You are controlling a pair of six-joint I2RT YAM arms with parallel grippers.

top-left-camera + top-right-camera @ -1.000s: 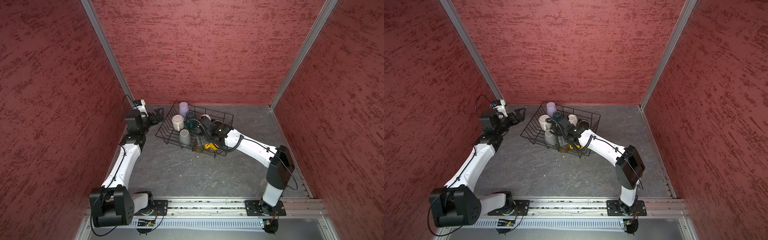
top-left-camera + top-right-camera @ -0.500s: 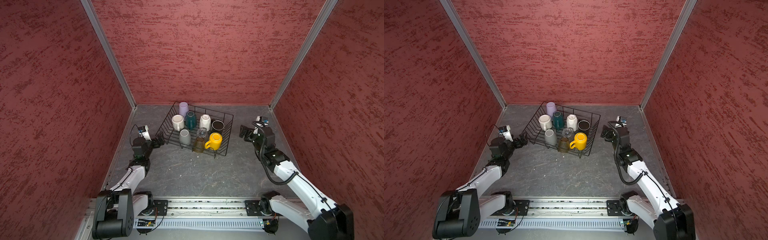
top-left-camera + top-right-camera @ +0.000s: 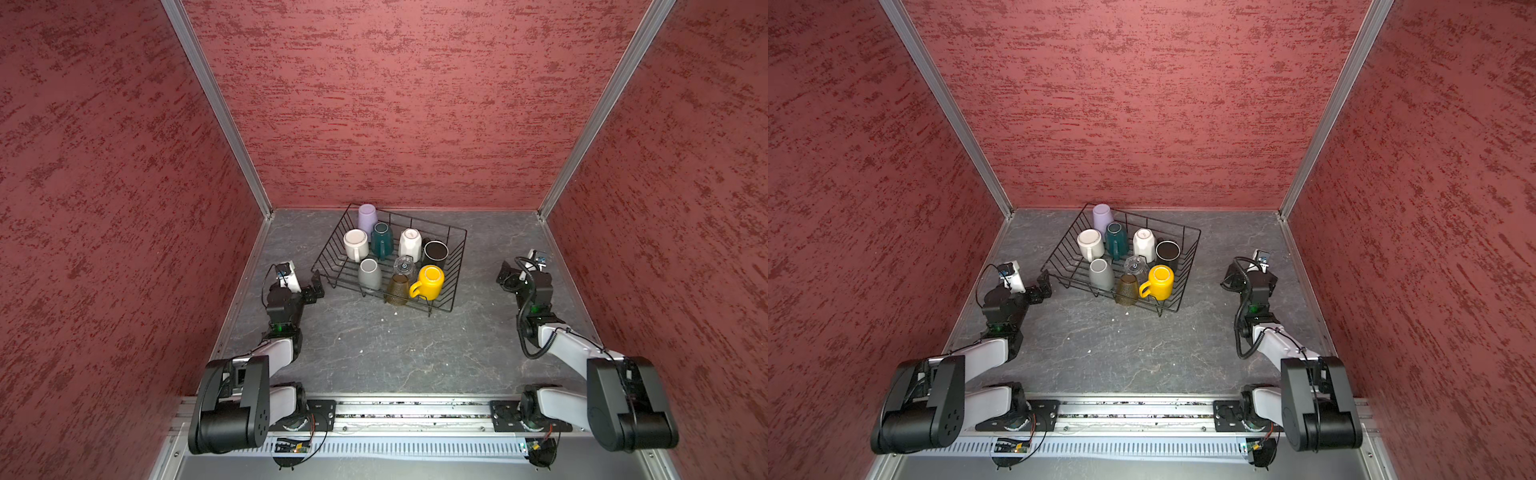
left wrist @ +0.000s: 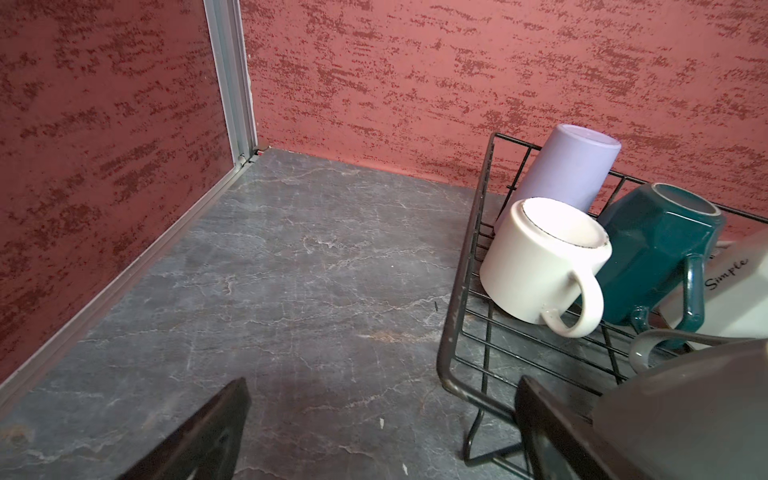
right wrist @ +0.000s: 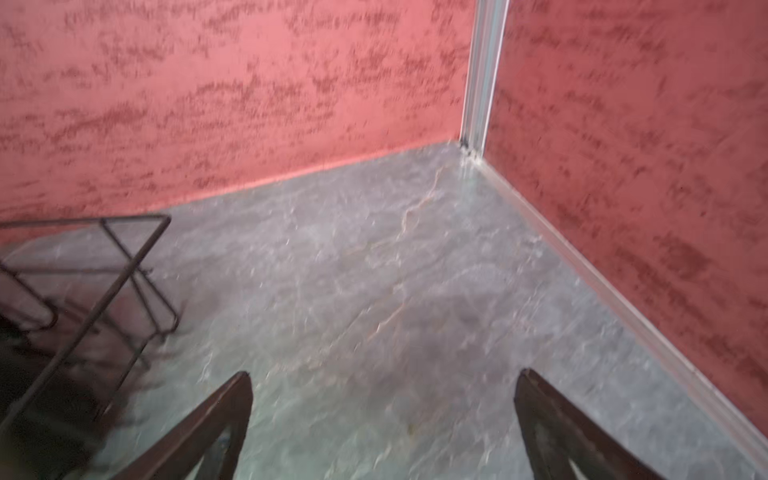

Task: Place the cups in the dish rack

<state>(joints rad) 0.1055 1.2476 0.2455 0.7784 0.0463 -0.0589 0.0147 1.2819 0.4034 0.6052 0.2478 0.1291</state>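
Rack (image 3: 455,270) holds all nine cups (image 3: 381,240). Left gripper (image 3: 314,286) just beside its left edge, right gripper (image 3: 506,277) well off its right, both spread wide, empty. Front: yellow (image 3: 428,282), amber (image 3: 398,289), grey (image 3: 369,273); middle: glass (image 3: 404,265); behind: black (image 3: 435,253), faceted (image 3: 410,244), teal (image 3: 1116,240), white (image 3: 356,244); back corner: lavender (image 3: 367,218)

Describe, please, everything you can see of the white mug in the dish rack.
The white mug looks like glossy ceramic with one loop handle. It sits upside down and tilted on the wires of the dish rack, near its left side in both top views, base up with a speckled foot ring, inside hidden. The lavender tumbler stands behind it and the dark teal mug close beside it; whether they touch is unclear.
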